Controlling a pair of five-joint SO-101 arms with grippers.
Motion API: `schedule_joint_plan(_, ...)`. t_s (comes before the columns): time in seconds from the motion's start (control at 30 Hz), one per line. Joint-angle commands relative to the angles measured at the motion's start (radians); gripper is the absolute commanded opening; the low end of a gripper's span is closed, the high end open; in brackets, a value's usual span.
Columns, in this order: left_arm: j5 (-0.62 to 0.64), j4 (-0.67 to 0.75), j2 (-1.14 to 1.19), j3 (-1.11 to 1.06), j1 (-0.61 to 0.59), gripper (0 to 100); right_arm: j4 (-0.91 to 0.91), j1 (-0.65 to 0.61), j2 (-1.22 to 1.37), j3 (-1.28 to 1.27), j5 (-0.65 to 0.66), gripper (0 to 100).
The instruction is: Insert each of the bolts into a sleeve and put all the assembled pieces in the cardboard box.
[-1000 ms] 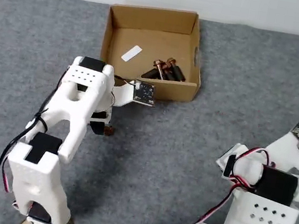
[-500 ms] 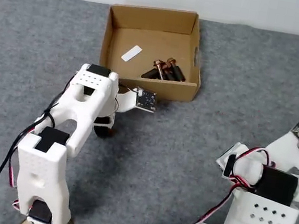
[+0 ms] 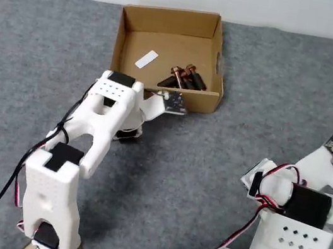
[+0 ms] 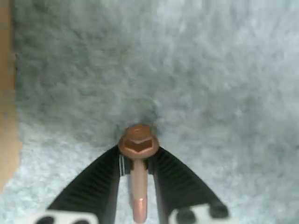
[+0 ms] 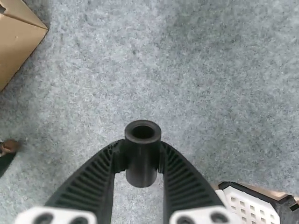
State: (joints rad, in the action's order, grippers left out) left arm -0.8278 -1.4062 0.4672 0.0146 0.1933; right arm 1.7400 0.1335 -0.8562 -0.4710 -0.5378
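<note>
Bolt pinched in the left fingers just off the cardboard box; sleeve pinched in the right fingers at four o'clock, unjoined. At twelve o'clock, the box holds assembled pieces. Probably the last pair.

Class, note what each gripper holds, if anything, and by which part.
The left gripper holds a copper bolt by its shank, just below the hex head. The right gripper holds a black sleeve by its outer wall.
</note>
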Motion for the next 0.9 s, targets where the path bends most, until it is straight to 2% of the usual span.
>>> schedule_joint_plan(0.0, 0.049, -0.115, -0.150, 0.050, 0.052, 1, -0.005, 0.004, -0.024, 0.026, 0.031, 0.8)
schedule_joint_plan(0.1, 0.112, -0.203, -0.238, 0.048, 0.100, 1, 0.008, 0.004, -0.047, 0.071, 0.049, 0.8)
schedule_joint_plan(0.23, 0.226, -0.227, -0.347, 0.047, 0.135, 1, 0.008, 0.004, -0.101, 0.083, 0.143, 0.8)
schedule_joint_plan(0.53, 0.733, -0.324, -0.651, -0.013, 0.232, 1, 0.008, 0.004, -0.246, 0.048, 0.281, 0.8)
schedule_joint_plan(0.7, 0.861, -0.308, -0.844, -0.131, 0.233, 1, -0.015, 0.005, -0.343, -0.086, 0.288, 0.8)
schedule_joint_plan(0.87, 1.016, -0.144, -1.131, -0.378, 0.227, 0, -0.134, 0.005, -0.490, -0.230, 0.310, 0.8)
